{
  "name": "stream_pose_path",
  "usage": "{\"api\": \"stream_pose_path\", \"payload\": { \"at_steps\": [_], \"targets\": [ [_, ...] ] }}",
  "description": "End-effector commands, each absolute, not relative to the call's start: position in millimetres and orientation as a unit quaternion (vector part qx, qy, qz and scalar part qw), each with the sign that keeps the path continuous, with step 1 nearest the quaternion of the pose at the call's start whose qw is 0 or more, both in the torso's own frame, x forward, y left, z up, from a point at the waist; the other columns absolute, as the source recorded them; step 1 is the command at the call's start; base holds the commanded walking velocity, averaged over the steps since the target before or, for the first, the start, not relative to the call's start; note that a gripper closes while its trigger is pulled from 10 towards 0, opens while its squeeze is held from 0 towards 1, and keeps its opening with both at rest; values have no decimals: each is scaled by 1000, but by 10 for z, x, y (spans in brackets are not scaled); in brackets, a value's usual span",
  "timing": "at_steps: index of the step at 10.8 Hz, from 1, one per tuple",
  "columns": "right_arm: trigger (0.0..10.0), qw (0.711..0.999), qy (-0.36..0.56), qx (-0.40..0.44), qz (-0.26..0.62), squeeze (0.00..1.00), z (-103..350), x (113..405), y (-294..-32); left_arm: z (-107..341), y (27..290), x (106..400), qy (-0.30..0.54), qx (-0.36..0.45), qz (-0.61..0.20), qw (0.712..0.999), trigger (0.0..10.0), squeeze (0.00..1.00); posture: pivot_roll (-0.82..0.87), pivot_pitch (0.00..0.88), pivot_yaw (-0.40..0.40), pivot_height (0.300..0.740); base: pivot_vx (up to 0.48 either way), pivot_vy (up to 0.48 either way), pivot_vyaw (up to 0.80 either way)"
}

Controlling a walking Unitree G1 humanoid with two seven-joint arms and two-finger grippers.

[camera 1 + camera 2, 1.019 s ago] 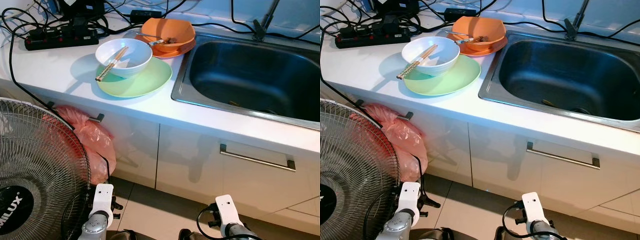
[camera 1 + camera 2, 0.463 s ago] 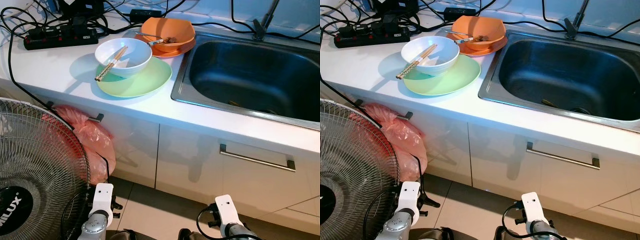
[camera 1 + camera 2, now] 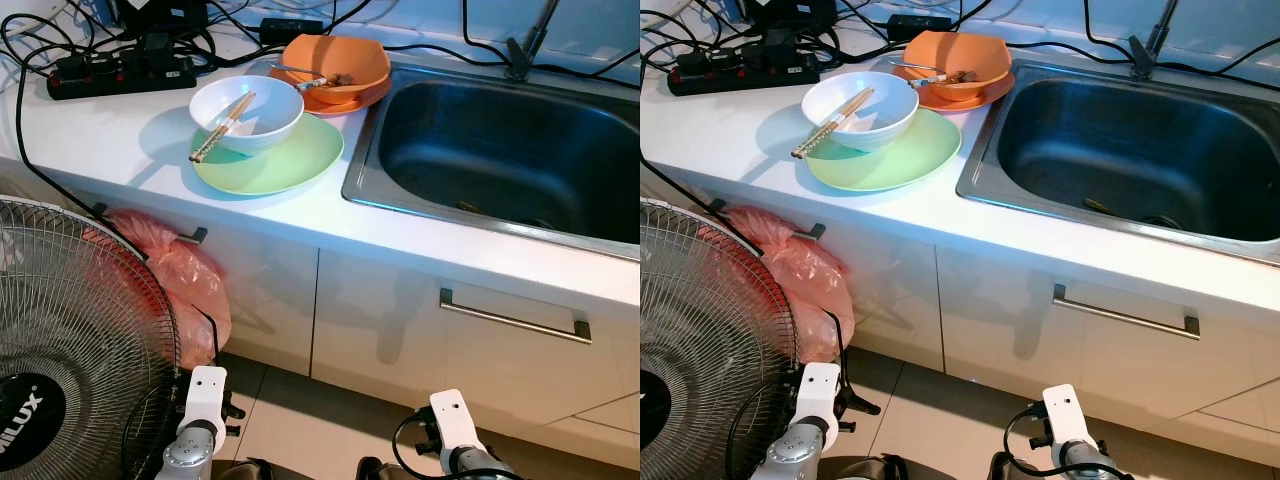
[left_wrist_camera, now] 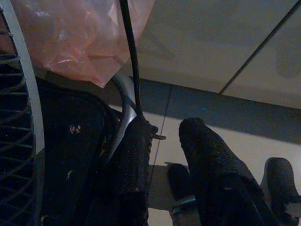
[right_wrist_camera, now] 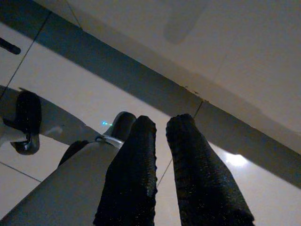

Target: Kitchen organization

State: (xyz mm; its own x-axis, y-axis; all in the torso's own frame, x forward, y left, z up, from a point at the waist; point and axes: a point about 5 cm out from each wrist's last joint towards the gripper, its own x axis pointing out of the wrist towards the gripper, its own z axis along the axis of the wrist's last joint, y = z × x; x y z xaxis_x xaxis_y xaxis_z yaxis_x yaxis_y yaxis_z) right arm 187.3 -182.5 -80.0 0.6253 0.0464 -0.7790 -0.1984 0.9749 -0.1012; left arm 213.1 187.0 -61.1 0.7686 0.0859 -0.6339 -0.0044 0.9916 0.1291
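A white bowl (image 3: 247, 113) with a pair of chopsticks (image 3: 222, 128) leaning in it sits on a pale green plate (image 3: 290, 160) on the white counter (image 3: 100, 135). Behind it, an orange bowl (image 3: 335, 62) holding a utensil rests on an orange plate (image 3: 350, 100) beside the steel sink (image 3: 362, 150). Both arms hang low by the floor in front of the cabinets, far below the dishes. My left gripper (image 4: 164, 127) is open, with floor showing between its fingers. My right gripper (image 5: 162, 122) is slightly open with nothing in it.
A standing fan (image 3: 70, 330) is close on the left, with a pink plastic bag (image 3: 180, 280) hanging on a cabinet handle behind it. A black power strip (image 3: 120, 75) and cables lie at the counter's back. A drawer handle (image 3: 512, 318) is under the sink.
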Motion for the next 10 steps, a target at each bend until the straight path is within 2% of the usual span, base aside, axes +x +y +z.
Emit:
{"api": "stream_pose_path", "payload": {
  "at_steps": [1,10],
  "targets": [
    [10000,892,439,-87,65,0,-836,1800,-1850,-622,1867,2120,343,64,21,937,10000,0,2,136,-17,740,0,0,0],
    [10000,890,443,-87,67,0,-846,1782,-1843,-634,1868,2100,347,66,16,936,10000,0,2,116,-12,740,0,0,0]
  ]
}}
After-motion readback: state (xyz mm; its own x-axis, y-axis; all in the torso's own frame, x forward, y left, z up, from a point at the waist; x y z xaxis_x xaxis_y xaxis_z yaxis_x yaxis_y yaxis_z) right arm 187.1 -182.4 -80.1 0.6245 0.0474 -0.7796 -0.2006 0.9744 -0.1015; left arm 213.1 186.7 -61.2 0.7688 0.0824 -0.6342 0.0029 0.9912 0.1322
